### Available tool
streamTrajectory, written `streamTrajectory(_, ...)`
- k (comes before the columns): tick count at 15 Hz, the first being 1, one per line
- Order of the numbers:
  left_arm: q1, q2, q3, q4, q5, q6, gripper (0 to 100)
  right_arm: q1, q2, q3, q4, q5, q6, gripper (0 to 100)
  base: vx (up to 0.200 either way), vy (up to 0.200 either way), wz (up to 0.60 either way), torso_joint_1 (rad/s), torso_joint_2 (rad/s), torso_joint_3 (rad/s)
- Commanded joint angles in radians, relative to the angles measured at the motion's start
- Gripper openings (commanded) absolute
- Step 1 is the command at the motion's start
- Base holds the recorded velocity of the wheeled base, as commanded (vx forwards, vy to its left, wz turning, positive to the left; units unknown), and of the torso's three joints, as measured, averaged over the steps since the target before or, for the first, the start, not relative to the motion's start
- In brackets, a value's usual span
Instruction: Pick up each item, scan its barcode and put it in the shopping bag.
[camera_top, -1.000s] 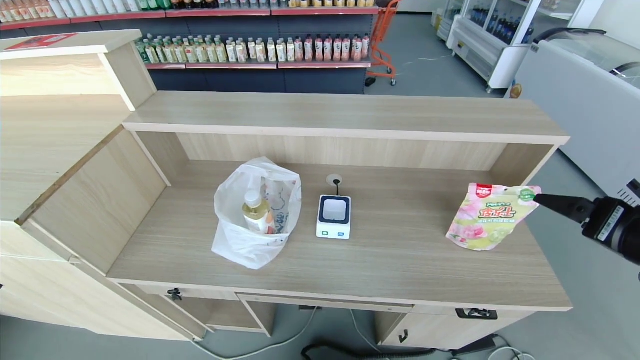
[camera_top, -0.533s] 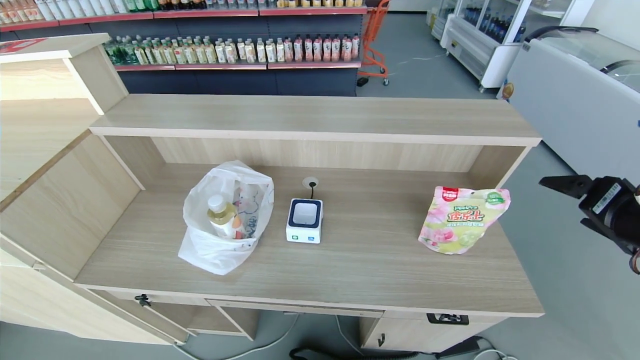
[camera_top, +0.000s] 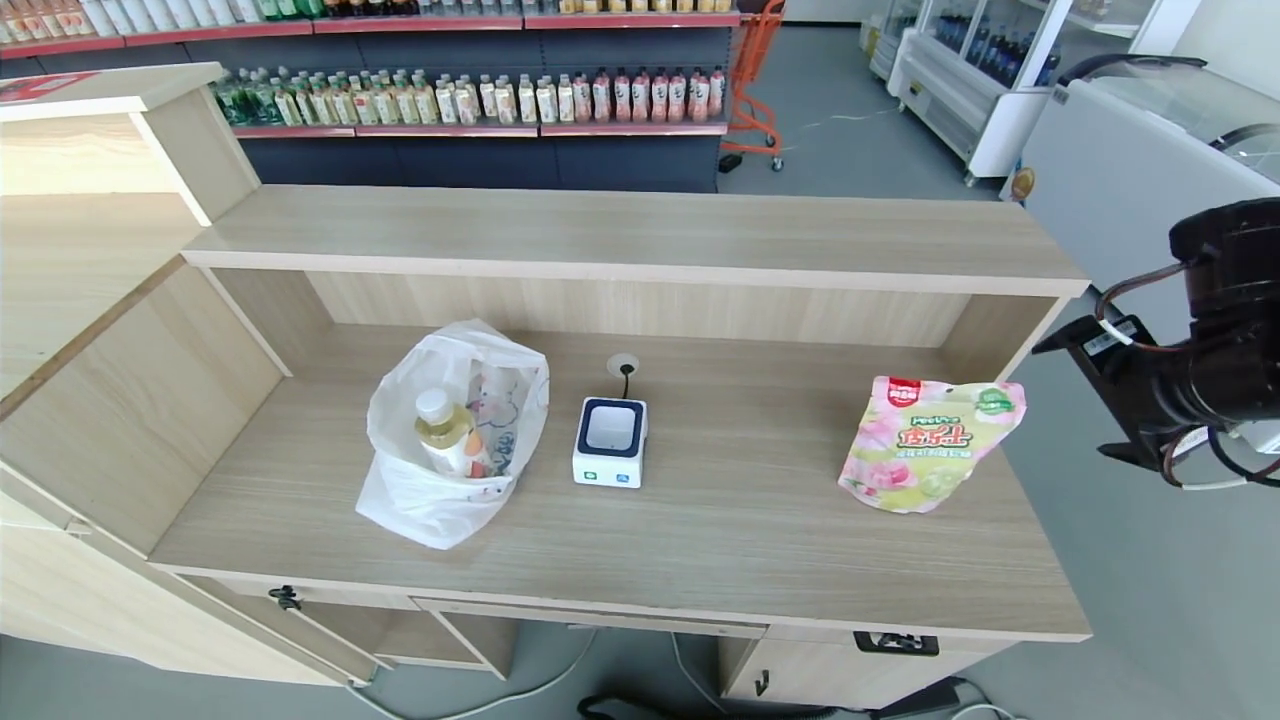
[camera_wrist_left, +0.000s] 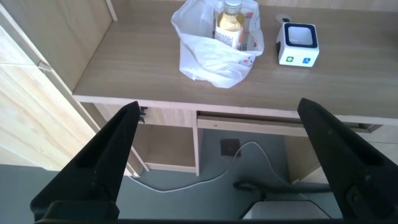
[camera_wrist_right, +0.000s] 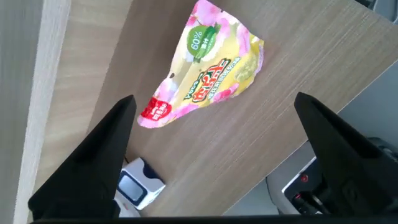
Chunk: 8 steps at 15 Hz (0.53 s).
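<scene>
The step in hand looks like the approach to the last loose item, a pink and green snack pouch that lies flat, printed face up, near the right end of the wooden surface, with one upper corner close to the side wall. The right end effector hangs off the right end of the surface, near the pouch but clear of it. Its fingers are spread wide and hold nothing, and in the right wrist view the pouch sits between them, farther off. The left end effector is also spread and empty, held back from the front edge on the bag's side. The white plastic shopping bag stands toward the left with its mouth open upward. A bottle of pale drink is already inside it, upright, beside something printed that I cannot identify. The small white barcode scanner sits just beside the bag, window facing up, between the bag and the pouch and well apart from the pouch. So the task seems mostly done, with one item left to grasp, scan and bag. The next move calls for bringing the right end effector over the pouch and closing on an edge, since a flat, limp pack offers little else to pinch. No barcode shows on the visible face, so it is probably underneath and could go to the scanner window facing downward.
</scene>
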Motion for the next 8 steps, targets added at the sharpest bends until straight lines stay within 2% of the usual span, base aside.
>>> streamTrajectory(1,0.000,0.000,0.000,0.000,0.000,0.000,100,0.003,0.188,-0.103,0.037,-0.025,0.042,100,0.000,0.000,0.00,0.000,0.00,0.000)
streamTrajectory(4,0.000,0.000,0.000,0.000,0.000,0.000,100,0.006,0.334,-0.204,0.034,-0.051,0.062,100,0.000,0.000,0.00,0.000,0.00,0.000)
streamTrajectory(8,0.000,0.000,0.000,0.000,0.000,0.000,100,0.033,0.475,-0.276,0.034,-0.059,0.062,100,0.000,0.000,0.00,0.000,0.00,0.000)
